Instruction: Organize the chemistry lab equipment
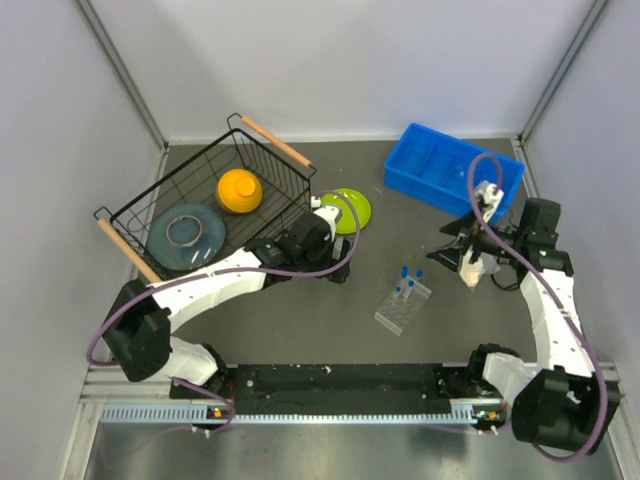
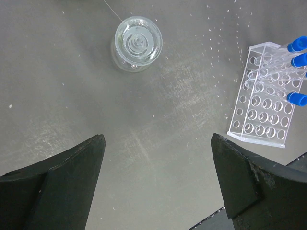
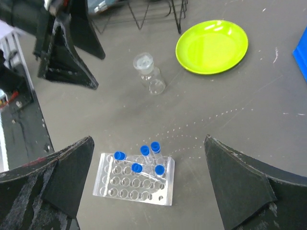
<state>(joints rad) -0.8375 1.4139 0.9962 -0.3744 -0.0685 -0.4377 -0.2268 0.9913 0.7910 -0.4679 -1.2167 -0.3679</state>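
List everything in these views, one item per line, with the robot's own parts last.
Wire basket: one, black with wooden handles, far left.
Orange dome: one, inside the basket.
Plate: one, grey-blue, inside the basket, with a metal ring lying on it.
Round plate: one, lime green, beside the basket.
Bin: one, blue, far right.
Grid rack: one, clear, near centre.
Tubes: five blue caps showing, clear, at the rack.
Tiny clear cup: one, between rack and green plate.
Left end effector: open, empty, near the cup.
Right end effector: open, empty, facing the rack.
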